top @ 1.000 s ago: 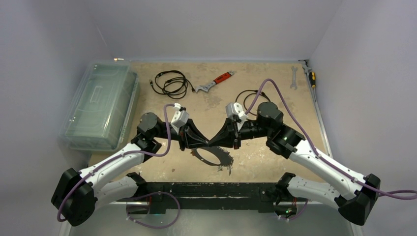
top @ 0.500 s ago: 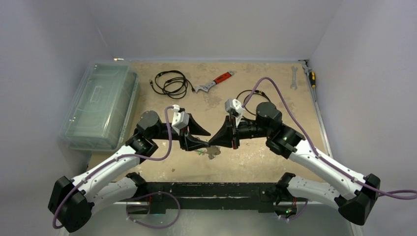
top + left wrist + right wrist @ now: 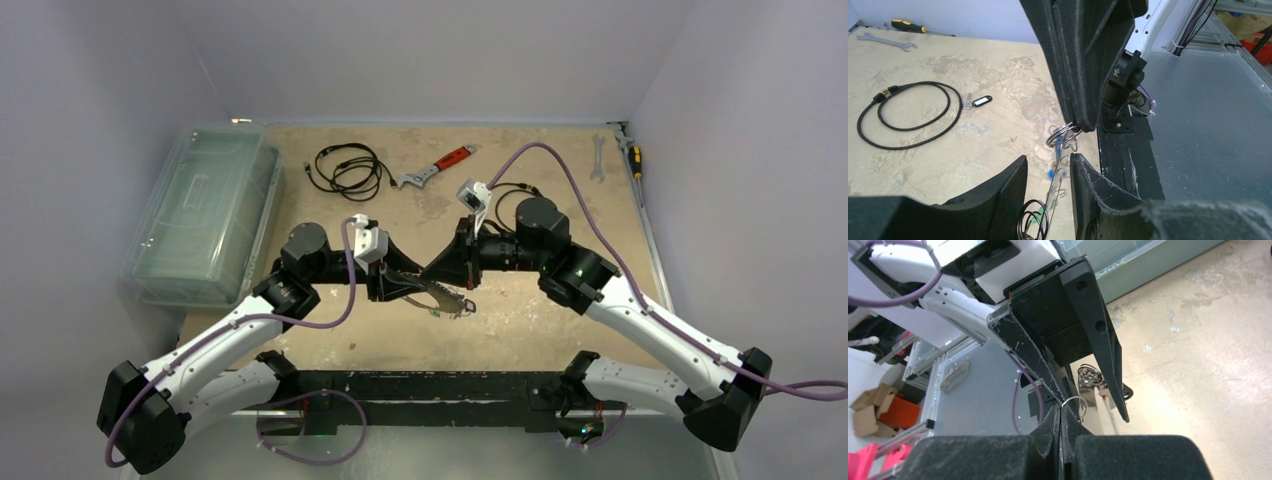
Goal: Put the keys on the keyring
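The keyring (image 3: 446,294), a thin grey hoop, hangs edge-on between the two grippers above mid-table. My right gripper (image 3: 432,272) is shut on a small wire loop at its top (image 3: 1076,403); in the right wrist view the pads (image 3: 1060,412) press together. My left gripper (image 3: 414,281) faces it, open. In the left wrist view the hoop's wire (image 3: 1060,161) runs between its fingers (image 3: 1013,175) without touching them. Blurred keys with a blue tag (image 3: 1051,173) and a green tag (image 3: 1037,218) dangle on the hoop. A key with a dark tag (image 3: 979,101) lies loose on the table.
A clear plastic box (image 3: 205,210) fills the left side. At the back lie a black coiled cable (image 3: 345,168), a red-handled wrench (image 3: 437,168), a spanner (image 3: 597,160) and a screwdriver (image 3: 632,160). Another black cable loop (image 3: 908,115) lies by the loose key. A black rail (image 3: 420,385) marks the near edge.
My left gripper has gone from shut to open. The hoop, hanging flat below the grippers a second ago, now hangs edge-on between them. My right gripper has moved slightly back, still shut.
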Robot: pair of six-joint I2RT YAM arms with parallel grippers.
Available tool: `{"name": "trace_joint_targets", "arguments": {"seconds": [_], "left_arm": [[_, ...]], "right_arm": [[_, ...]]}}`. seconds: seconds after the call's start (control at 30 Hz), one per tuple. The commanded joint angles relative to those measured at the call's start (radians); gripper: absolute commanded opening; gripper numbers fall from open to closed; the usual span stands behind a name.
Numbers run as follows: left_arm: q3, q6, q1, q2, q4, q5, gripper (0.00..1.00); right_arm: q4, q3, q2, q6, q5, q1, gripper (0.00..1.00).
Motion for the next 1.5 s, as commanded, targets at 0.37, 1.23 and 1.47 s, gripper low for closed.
{"name": "trace_joint_targets", "arguments": {"seconds": [0.37, 1.23, 1.47], "left_arm": [[-0.028, 0.069, 0.000, -0.100, 0.102, -0.100, 0.53], [-0.005, 0.228, -0.001, -0.102, -0.030, -0.072, 0.44], [-0.003, 0.250, -0.002, -0.110, -0.060, -0.065, 0.27]], "right_arm": [[-0.020, 0.094, 0.060, 0.221, 0.085, -0.008, 0.00], [-0.022, 0.136, 0.136, 0.239, -0.149, -0.056, 0.00], [-0.058, 0.160, 0.159, 0.219, -0.160, -0.058, 0.00]]}}
